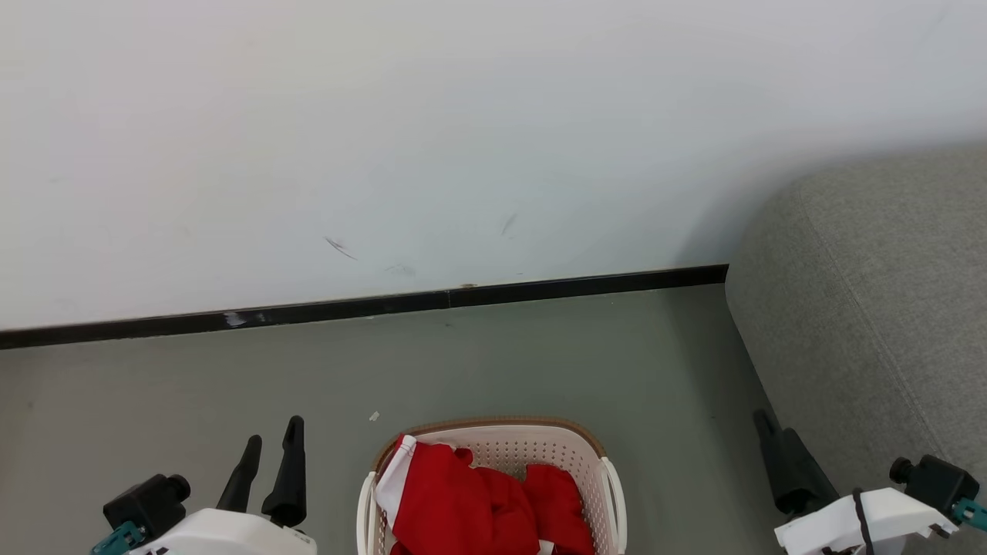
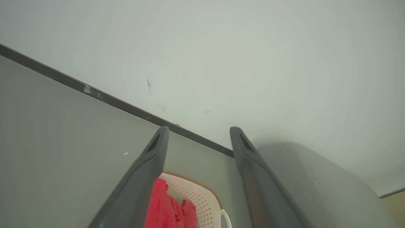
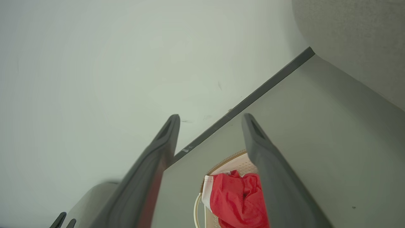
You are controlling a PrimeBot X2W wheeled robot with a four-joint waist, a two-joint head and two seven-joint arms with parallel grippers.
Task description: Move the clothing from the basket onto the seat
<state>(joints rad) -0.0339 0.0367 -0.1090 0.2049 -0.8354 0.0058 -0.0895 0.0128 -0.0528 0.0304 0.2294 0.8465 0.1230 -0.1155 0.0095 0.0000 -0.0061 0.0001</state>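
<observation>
Nearest, the left gripper and right gripper hang with jaws spread wide, holding nothing. Between them, the bright red soft-fabric clothing, white-banded at one edge, lies heaped inside the oval cream-white perforated plastic basket on the grey-green floor. Farther right, apart from the basket, stands the large grey woven-fabric seat, against the pale wall.

Red, white-edged clothing; cream perforated basket, brown rim; grey woven seat.

home-like rm: grey sofa, laundry basket
</observation>
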